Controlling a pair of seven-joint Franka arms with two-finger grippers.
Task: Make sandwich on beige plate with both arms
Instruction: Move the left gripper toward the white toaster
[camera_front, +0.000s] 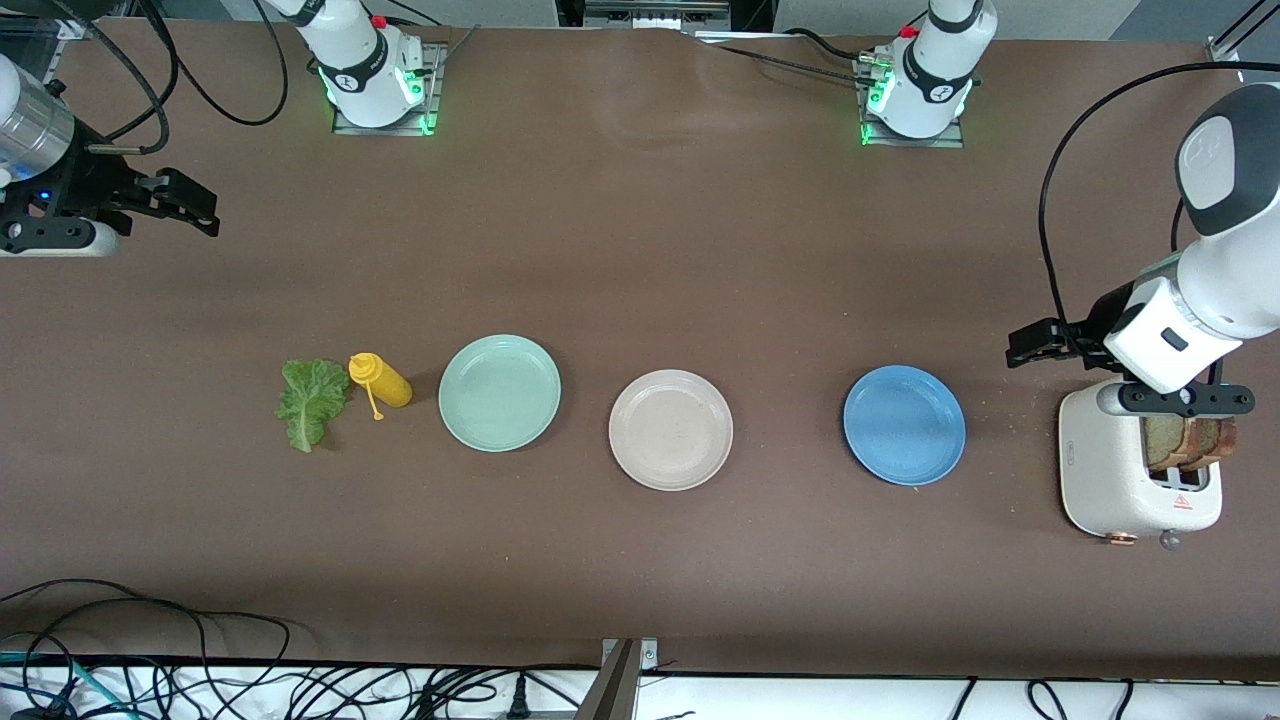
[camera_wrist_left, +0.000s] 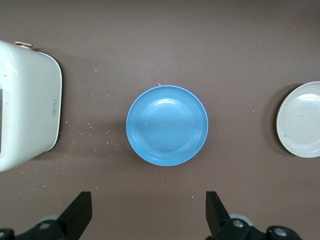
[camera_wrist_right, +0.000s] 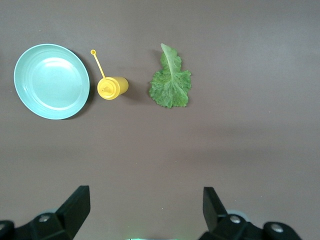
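The beige plate (camera_front: 670, 430) lies bare in the middle of the table; its edge shows in the left wrist view (camera_wrist_left: 302, 120). Two brown bread slices (camera_front: 1192, 442) stand in a white toaster (camera_front: 1125, 480) at the left arm's end, partly hidden by that arm's wrist. The green lettuce leaf (camera_front: 312, 400) lies flat at the right arm's end and shows in the right wrist view (camera_wrist_right: 171, 82). My left gripper (camera_front: 1035, 345) (camera_wrist_left: 148, 200) is open and empty, up over the table beside the toaster. My right gripper (camera_front: 190, 205) (camera_wrist_right: 145, 192) is open and empty, over bare table at its end.
A mint green plate (camera_front: 500, 392) (camera_wrist_right: 50, 81) and a blue plate (camera_front: 904, 425) (camera_wrist_left: 167, 125) lie either side of the beige plate. A yellow squeeze bottle (camera_front: 380, 380) (camera_wrist_right: 112, 87) lies on its side between lettuce and mint plate. The toaster's side shows in the left wrist view (camera_wrist_left: 25, 120).
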